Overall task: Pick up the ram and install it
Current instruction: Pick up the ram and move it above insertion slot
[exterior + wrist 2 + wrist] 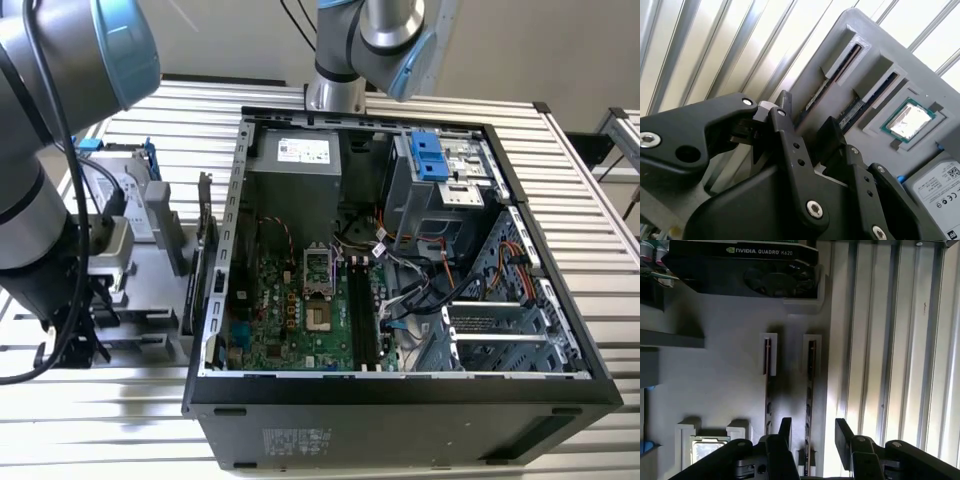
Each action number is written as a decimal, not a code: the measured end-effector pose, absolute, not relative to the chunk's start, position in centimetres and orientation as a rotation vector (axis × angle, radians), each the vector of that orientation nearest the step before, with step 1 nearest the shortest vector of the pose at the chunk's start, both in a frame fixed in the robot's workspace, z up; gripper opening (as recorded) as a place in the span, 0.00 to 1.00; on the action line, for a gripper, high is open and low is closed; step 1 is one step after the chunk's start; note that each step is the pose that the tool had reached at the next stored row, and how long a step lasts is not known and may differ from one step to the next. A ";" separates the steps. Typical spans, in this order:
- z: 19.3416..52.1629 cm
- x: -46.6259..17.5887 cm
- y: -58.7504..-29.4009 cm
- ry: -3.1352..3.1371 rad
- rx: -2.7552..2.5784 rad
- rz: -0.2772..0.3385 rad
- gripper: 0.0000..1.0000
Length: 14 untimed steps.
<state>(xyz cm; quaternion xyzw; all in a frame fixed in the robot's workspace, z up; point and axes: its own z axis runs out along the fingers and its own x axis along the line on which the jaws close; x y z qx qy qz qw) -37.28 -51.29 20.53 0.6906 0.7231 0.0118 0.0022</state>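
While the tool (813, 429) is hanging with its fingers spread to either side of the ram (810, 375), it is pinching nothing, and that is where I am seeing the risk. The ram is standing on edge in a slot of the grey tray (720, 380), on the side nearest the tray's rim, with a second stick (768, 375) sitting just beside it in its own slot. One finger appears to be lying over the narrow gap between the two. A slightly off-line closing could therefore be nudging the neighbour or clipping the slot's raised wall. A skewed grip on so thin a board could also be tilting or jamming it in the holder. The tray is resting on a counter (900, 340) of ribbed metal slats that is catching bright light. In the exterior view an open computer case (400, 250) is lying on that counter, to the exterior view's right of the tray, with pale, bare surroundings behind.
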 end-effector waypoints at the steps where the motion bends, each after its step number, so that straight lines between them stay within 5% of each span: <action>1: 20.4 -37.3 -51.3 2.269 2.167 0.037 1.00; 14: 19.3 -37.3 -51.3 2.269 2.167 0.037 1.00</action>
